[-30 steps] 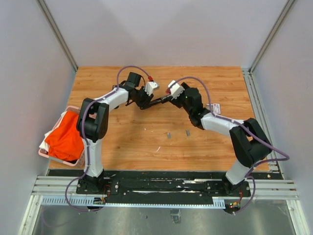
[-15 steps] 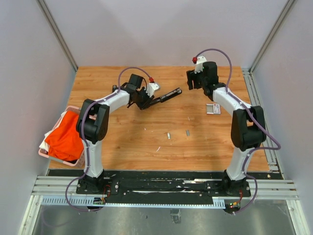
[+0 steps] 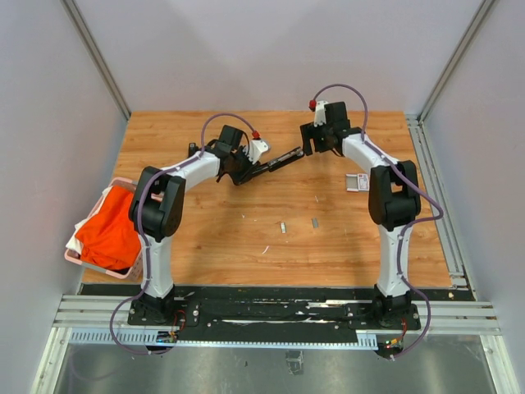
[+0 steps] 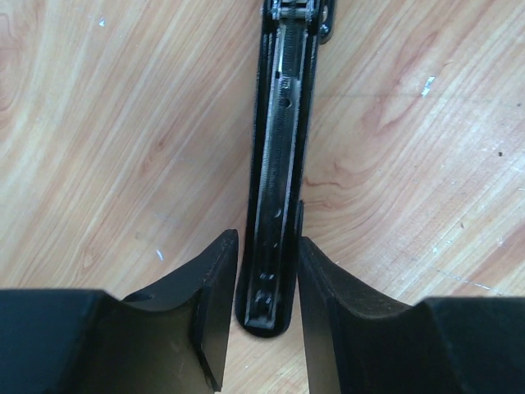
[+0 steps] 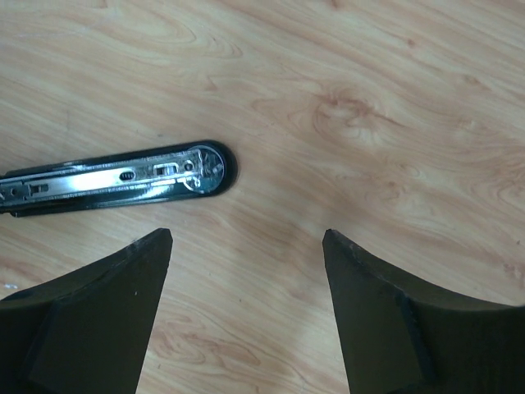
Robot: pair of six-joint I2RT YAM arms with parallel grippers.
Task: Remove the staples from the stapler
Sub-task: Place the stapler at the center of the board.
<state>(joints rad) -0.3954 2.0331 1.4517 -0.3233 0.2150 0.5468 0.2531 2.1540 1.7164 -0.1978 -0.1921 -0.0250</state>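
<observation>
Overhead view: a long black metal stapler (image 3: 279,159), its silvery magazine channel exposed, lay on the wooden table (image 3: 205,246) at about 12 o'clock from the table's centre, its front end pointing toward 2 o'clock. The left gripper (image 3: 244,171) was open narrowly around the stapler's rear end. In the left wrist view both fingers (image 4: 217,304) stood at the sides of the stapler (image 4: 279,164), which ran from the left gripper (image 4: 267,242) toward 12 o'clock. Whether the channel held any staples could not be told. The right gripper (image 3: 310,141) hung just beyond the stapler's front end with its jaws spread wide and holding nothing. In the right wrist view the rounded tip of the stapler (image 5: 123,182) lay at 10 o'clock of the right gripper (image 5: 246,242), apart from both fingers (image 5: 361,312). Two short silvery-grey staples (image 3: 283,227) rested on the wood near the centre, at 6 o'clock of the stapler and well apart from it. A small white box with red print (image 3: 358,182) lay at 3 o'clock. A pink basket (image 3: 70,256) holding an orange cloth (image 3: 111,230) stood at the 9 o'clock edge.
</observation>
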